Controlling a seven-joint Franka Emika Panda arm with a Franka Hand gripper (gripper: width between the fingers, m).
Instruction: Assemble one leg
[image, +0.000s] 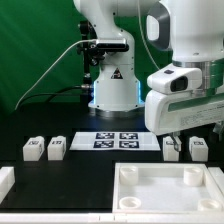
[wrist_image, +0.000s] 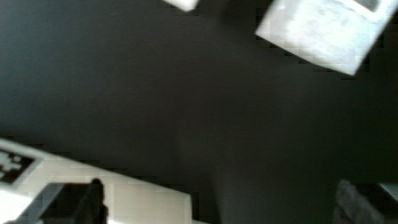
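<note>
Four small white legs with black-and-white tags stand in a row on the black table: two at the exterior view's left (image: 33, 148) (image: 57, 147) and two at its right (image: 172, 147) (image: 198, 148). My gripper (image: 190, 136) hangs just above the two right legs, open and empty. In the wrist view my gripper (wrist_image: 222, 212) shows two dark fingertips (wrist_image: 71, 205) far apart, with black table and part of a white surface between them. A white blurred piece (wrist_image: 317, 30) lies farther off in the wrist view; I cannot tell which part it is.
The marker board (image: 117, 140) lies between the leg pairs. The big white tray-like piece (image: 128, 176) sits at the front right, and another white part (image: 5, 180) at the front left edge. A white surface with a tag corner (wrist_image: 125, 178) lies beside one fingertip.
</note>
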